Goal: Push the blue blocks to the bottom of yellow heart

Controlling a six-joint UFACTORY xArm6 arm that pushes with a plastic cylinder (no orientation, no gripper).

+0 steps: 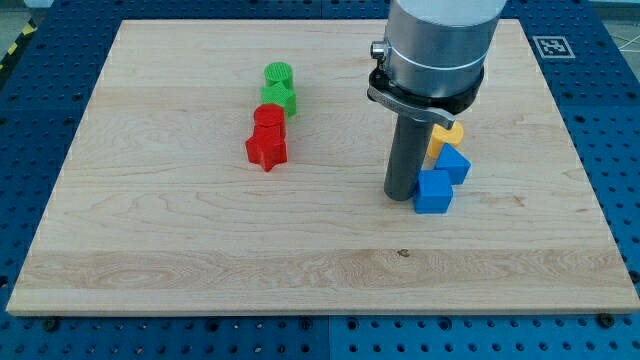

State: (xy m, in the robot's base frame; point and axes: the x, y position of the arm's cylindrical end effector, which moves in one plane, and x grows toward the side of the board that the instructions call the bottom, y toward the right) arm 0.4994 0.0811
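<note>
My tip rests on the board just left of a blue cube, touching or nearly touching its left side. A second blue block, with a pointed top, sits right behind the cube toward the view's upper right. The yellow heart lies directly above the blue blocks, partly hidden behind my rod. The three blocks form a tight cluster right of the board's centre.
A green cylinder and a green block sit left of centre near the top. Just below them are a red cylinder and a red star. The wooden board lies on a blue perforated table.
</note>
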